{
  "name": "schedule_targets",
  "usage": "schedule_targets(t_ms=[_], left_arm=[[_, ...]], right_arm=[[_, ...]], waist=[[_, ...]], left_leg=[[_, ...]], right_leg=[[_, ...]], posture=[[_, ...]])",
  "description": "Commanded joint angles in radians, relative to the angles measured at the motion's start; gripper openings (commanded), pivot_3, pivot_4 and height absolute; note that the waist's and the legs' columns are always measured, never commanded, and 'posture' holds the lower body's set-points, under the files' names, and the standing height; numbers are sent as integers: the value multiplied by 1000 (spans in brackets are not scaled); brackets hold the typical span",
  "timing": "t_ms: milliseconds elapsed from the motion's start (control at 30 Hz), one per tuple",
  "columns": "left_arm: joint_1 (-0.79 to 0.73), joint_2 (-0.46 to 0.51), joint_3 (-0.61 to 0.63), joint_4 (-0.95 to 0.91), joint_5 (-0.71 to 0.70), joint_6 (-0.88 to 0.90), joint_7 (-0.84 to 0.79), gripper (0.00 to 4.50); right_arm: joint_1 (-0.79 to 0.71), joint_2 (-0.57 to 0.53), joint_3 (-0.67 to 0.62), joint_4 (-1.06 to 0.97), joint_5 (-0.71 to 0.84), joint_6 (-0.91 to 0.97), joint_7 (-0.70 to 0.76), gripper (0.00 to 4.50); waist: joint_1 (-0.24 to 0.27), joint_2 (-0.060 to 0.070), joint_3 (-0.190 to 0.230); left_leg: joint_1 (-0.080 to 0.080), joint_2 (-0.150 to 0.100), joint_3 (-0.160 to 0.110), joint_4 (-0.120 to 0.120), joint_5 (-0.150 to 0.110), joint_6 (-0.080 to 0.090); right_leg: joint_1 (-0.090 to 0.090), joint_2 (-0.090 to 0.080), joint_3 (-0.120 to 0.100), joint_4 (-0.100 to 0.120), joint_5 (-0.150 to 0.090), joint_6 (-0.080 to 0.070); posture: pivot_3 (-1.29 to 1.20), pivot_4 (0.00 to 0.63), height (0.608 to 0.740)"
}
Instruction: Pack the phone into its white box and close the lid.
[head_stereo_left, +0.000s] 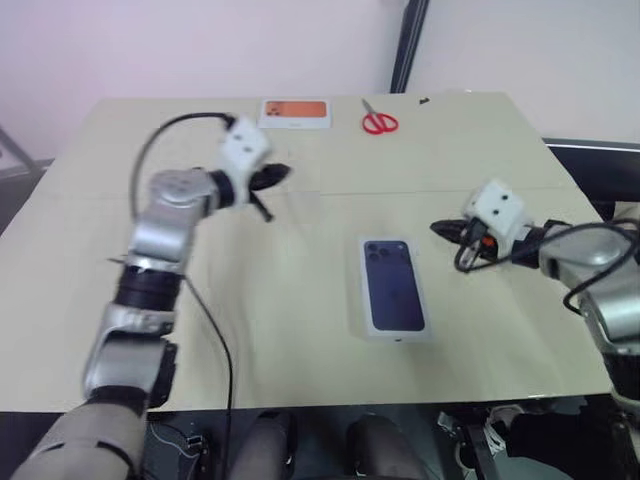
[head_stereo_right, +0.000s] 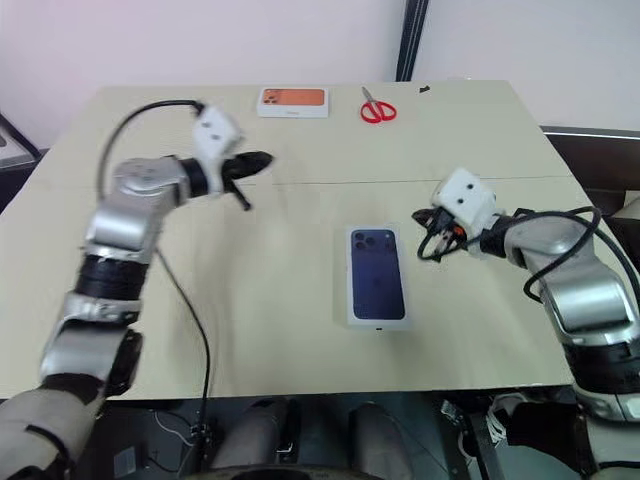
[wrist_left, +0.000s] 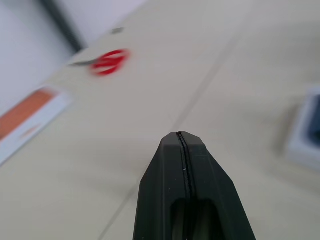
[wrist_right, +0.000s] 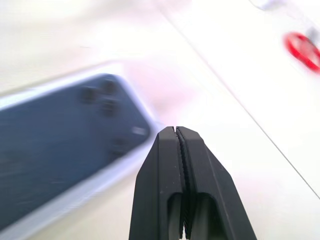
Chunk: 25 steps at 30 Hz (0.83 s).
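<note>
Box sits mid-table with the lid (head_stereo_right: 378, 275) on: you see the printed dark-blue phone picture facing up, white rim all round. Looks seated square on the white box, but you can't tell from here whether it's fully down. The phone itself isn't visible, so I'd judge it's inside, not confirmed.

Risks:
- If the lid is only resting, a sideways nudge from a closed fingertip shifts or cocks it rather than seating it. Press from above, not from the edge.
- The right gripper (head_stereo_right: 432, 222) is the near one, just off the lid's camera-print corner and clear of it. Sweep it inward low and you shove the whole box across the table (head_stereo_right: 300, 330).
- The left gripper (head_stereo_left: 272, 177) is well away, up over bare table towards the orange-picture box (head_stereo_left: 295, 112) and the scissors (head_stereo_left: 379, 122). Its loose cable hangs below the arm; watch it doesn't drag anything.

Grippers: the left's fingers (wrist_left: 172, 165) are pressed together, nothing between them, touching nothing. The right's fingers (wrist_right: 162, 165) likewise closed up tight, empty, hovering beside the lid, no contact.
</note>
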<state>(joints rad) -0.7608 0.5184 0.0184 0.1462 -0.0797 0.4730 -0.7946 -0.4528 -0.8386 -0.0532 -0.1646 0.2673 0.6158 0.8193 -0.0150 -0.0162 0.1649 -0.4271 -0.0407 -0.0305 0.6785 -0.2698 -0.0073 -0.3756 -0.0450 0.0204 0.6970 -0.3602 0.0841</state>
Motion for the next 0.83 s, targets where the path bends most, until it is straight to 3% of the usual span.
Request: schedule_targets(t_ms=[33,333,833], left_arm=[[137,78,134,-142,-49,64,36,0],[483,125,312,-376,-133,145,116,0],[532,161,364,-428,-210,180,192,0]], right_arm=[[-76,12,-75,149,47,-39,25,46],[-161,7,-58,419,13,-175,98,46],[-216,6,-55,549,-13,-247,143,46]], waist=[[-1,0,0],[20,0,0],[19,1,0]], left_leg=[[0,0,0,0,0,0],[0,0,0,0,-1,1],[0,0,0,0,-1,0]], right_leg=[[0,0,0,0,0,0],[1,-1,0,-1,0,0],[0,-1,0,-1,0,0]], posture=[[0,150,740],[0,150,740],[0,150,740]])
